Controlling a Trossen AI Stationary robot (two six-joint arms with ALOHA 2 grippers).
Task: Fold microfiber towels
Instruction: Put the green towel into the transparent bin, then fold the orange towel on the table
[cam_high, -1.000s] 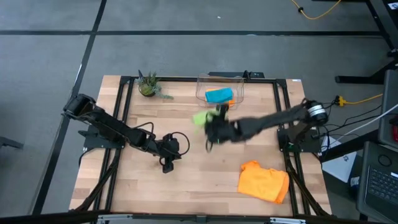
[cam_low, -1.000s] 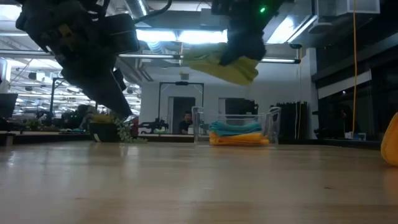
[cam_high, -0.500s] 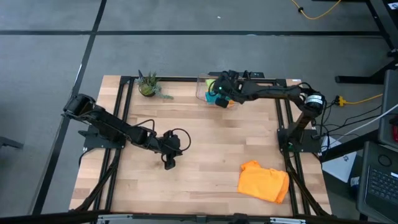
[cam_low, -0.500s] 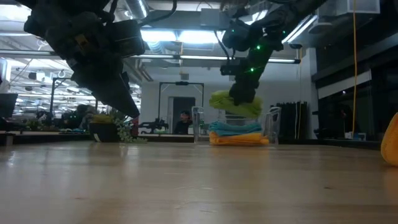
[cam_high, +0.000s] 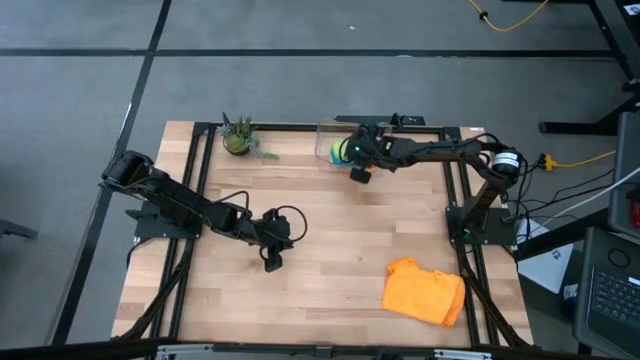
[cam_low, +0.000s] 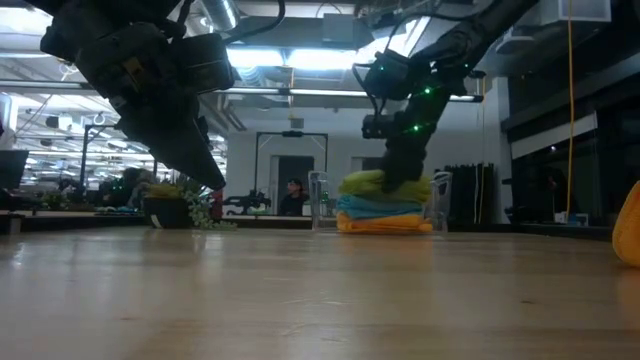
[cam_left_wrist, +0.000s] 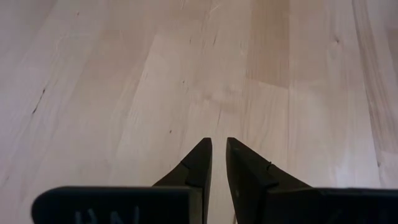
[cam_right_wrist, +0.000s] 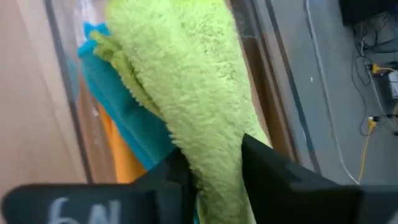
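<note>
Just changed: a second ago your right pincer carried the green towel high over mid-desk; now it is at the bin at the far edge, and the towel rests on the stack inside.
Stack: green on top, teal towel under it, an orange towel at the bottom (seen best from desk level).
Right pincer: the wrist view has its fingers on either side of the green fold, touching it; I judge them clamped on it, though perhaps starting to let go.
Meaning for you: the third towel looks delivered; what remains is to release it and back out without dragging it off the pile.
Last towel: the other orange towel lies crumpled near the front right of the desk, well apart from the bin, not yet folded.
Left pincer: waits low over the desk left of centre, fingers nearly together with a thin slit between, holding nothing.
Plant: far left corner, out of your way.
Writing: some pale marks on the wrist-camera housings, too blurred to read; no brand visible.
</note>
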